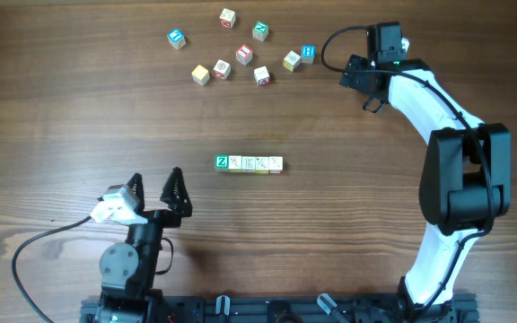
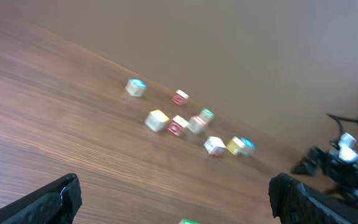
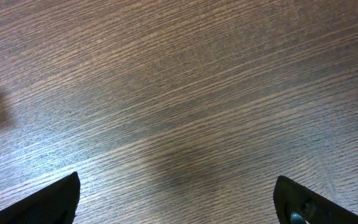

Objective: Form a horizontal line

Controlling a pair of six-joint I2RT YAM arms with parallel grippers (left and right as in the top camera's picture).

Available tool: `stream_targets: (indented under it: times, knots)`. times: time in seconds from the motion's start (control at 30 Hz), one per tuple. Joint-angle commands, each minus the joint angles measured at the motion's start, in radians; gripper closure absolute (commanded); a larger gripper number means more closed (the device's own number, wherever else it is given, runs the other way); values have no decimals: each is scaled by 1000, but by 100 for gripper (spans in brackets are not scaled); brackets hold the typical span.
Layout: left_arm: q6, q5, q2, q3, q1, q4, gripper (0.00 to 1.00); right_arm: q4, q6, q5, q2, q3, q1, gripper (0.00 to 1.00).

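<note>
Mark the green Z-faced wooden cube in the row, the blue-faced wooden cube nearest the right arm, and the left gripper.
green Z-faced wooden cube point(image 1: 222, 161): overhead view, top face.
blue-faced wooden cube point(image 1: 309, 53): overhead view, top face.
left gripper point(image 1: 155, 176): overhead view, midway between fingertips.

The horizontal line point(image 1: 249, 163) shows one green face, the rest cream, on a brown-grained table point(image 1: 79, 108).

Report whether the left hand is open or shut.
Open. The left hand shows both fingers spread wide, nothing between them.
</note>
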Motion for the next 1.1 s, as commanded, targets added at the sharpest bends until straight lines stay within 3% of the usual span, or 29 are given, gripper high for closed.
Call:
stream_targets:
  times: [0.0,0.63,0.8,1.07]
  knots:
    - [5,-2,-11,-1,86,-5,0,2,-6,18,-7,8,0,0]
    - [6,-8,-11,-1,93,-5,0,2,-5,18,-7,8,0,0]
    - [215,-9,-8,-1,93,-5,0,2,-5,18,-7,8,0,0]
    - [215,-10,-8,-1,93,-5,0,2,-5,18,-7,8,0,1]
